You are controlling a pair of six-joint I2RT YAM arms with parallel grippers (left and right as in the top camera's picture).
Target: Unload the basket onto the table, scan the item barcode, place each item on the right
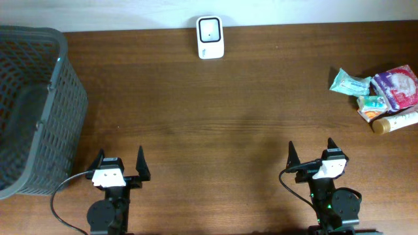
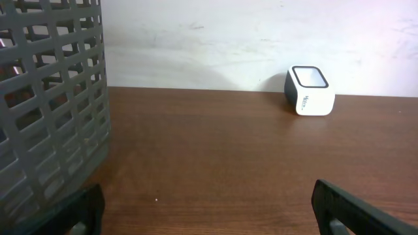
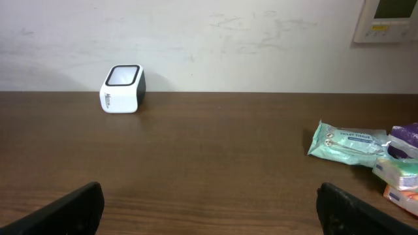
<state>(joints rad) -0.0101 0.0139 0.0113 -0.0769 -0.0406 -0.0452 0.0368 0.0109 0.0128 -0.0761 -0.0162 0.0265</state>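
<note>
Items in a small heap at the table's (image 1: 222, 117) far right edge: teal tissue pack (image 1: 349, 83), purple packet (image 1: 396, 87), cream tube (image 1: 395, 122), touching one another. Nothing grips them. White barcode scanner (image 1: 210, 37) at the far edge, centre, well apart from the heap. Grey mesh basket (image 1: 62, 98) on the left. Left gripper (image 1: 120, 156) and right gripper (image 1: 311, 149) at the near edge, fingers spread wide, both empty.

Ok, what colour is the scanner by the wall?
The scanner is white with dark grey trim, clearest in the left wrist view.
</note>
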